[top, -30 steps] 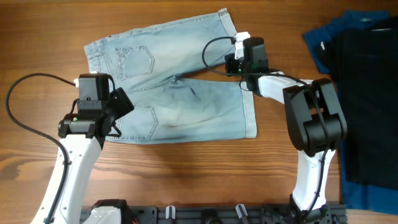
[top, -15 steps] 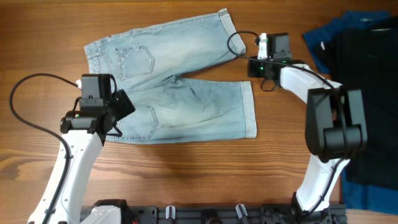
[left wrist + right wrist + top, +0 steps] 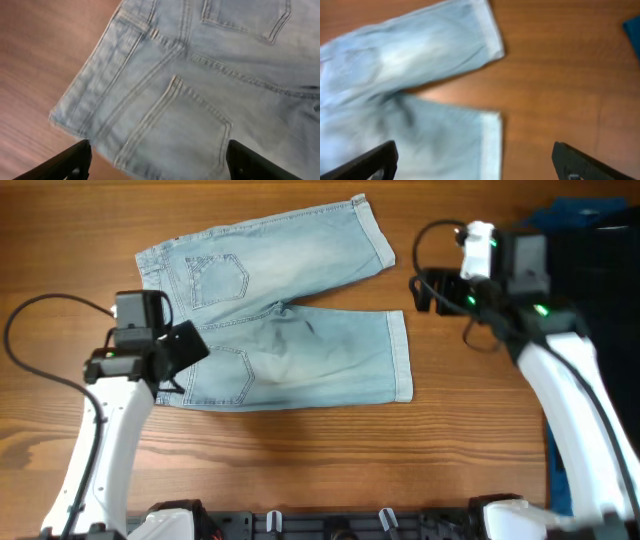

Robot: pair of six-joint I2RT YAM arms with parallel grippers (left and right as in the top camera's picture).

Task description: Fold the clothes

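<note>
Shorts [image 3: 290, 330] lie flat on the table [image 3: 300, 470], back side up. The waistband [image 3: 100, 85] is at my left and both legs run to my right. The far leg angles away from the near one, leaving a wedge of bare wood between the hems [image 3: 490, 142].

My left pincer [image 3: 188, 350] hangs over the near waistband corner. In the wrist view the left pincer [image 3: 159, 146] has its fingers [image 3: 75, 162] spread wide, one at each lower corner, with nothing between them. A stitched pocket [image 3: 170, 130] lies below the gap. The pincer does not touch the cloth.

My right pincer [image 3: 422, 290] is over bare table, just right of the hems and clear of the denim. Seen from the wrist, the right pincer [image 3: 475, 146] is also spread wide and holds nothing.

A black garment [image 3: 610, 290] lies at the far right edge, over a blue garment [image 3: 565, 215]. Both are well apart from the shorts.
</note>
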